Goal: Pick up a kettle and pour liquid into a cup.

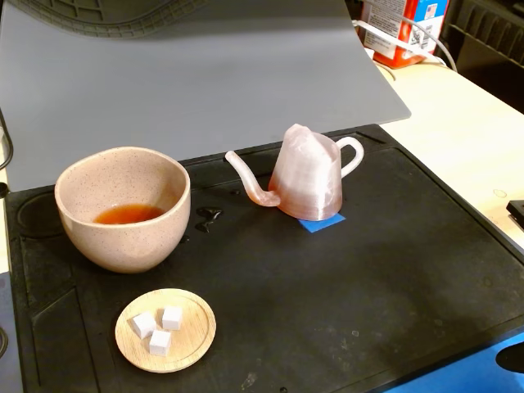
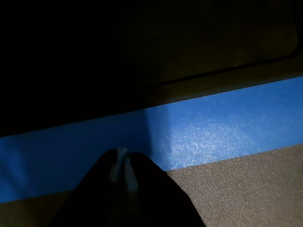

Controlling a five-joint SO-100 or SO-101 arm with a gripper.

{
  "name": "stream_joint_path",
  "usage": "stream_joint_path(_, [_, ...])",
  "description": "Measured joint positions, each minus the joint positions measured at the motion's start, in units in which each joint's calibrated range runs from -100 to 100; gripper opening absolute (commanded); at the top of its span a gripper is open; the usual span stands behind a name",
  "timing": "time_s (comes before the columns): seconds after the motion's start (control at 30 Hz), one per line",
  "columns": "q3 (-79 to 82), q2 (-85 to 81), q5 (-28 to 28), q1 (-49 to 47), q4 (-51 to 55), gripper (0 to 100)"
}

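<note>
Fixed view: nearest the camera I see a small wooden dish (image 1: 165, 330) holding three white cubes (image 1: 160, 329), sitting on the black mat (image 1: 344, 286). Just behind it, at the left, stands the cup (image 1: 123, 209), upright, with a shallow pool of liquid (image 1: 128, 214) in its bottom. To the right of the cup, a little apart, stands the kettle (image 1: 307, 176), upright on a patch of blue tape (image 1: 324, 221), spout toward the cup, loop handle to the right. A few wet drops (image 1: 208, 217) lie on the mat between cup and kettle. Grey sheet (image 1: 205, 74) behind; pale bench (image 1: 458, 123) at right. No arm in this view.

Wrist view: dark. The gripper (image 2: 124, 172) enters from the bottom edge, tips pressed together with nothing between them, over a blue tape strip (image 2: 213, 127) and a grey surface (image 2: 246, 189). Kettle and cup do not appear here.
</note>
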Motion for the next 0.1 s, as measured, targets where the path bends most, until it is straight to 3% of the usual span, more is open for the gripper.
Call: stream_joint_path(0.1, [0.0, 0.0, 0.0, 0.0, 0.0, 0])
